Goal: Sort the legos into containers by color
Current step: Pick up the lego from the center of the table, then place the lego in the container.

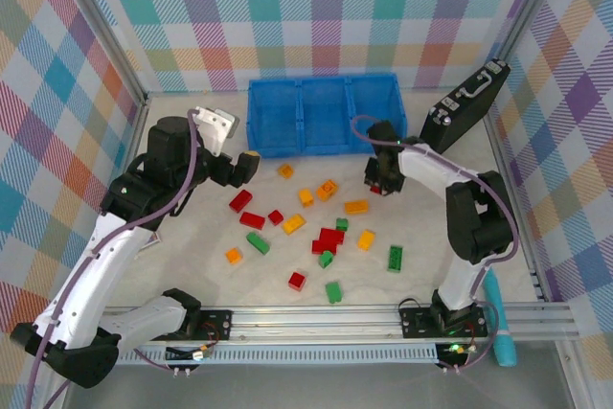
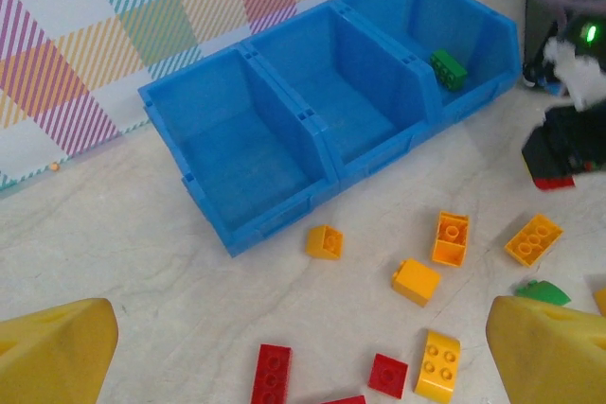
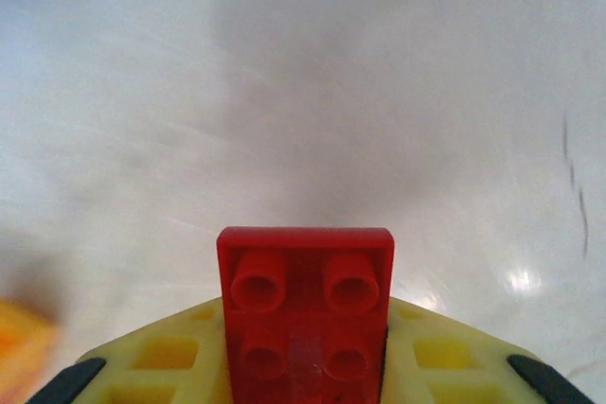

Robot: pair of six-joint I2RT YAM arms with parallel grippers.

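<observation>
Blue bin (image 2: 284,215) holds one green brick (image 2: 449,69); right gripper (image 1: 380,184) clamps red brick (image 3: 305,309), left gripper (image 1: 241,168) open.

Seven orange legos (image 1: 356,206), six green (image 1: 395,258), roughly six red (image 1: 252,220), three containers (image 1: 324,117)

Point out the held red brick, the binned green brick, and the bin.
red brick (image 3: 305,314), right wrist view, middle of its face
green brick (image 2: 449,68), left wrist view, studded top
bin (image 2: 275,217), left wrist view, near wall

Plaid walls (image 1: 316,7), pale marbled tbl (image 1: 421,237)
</observation>
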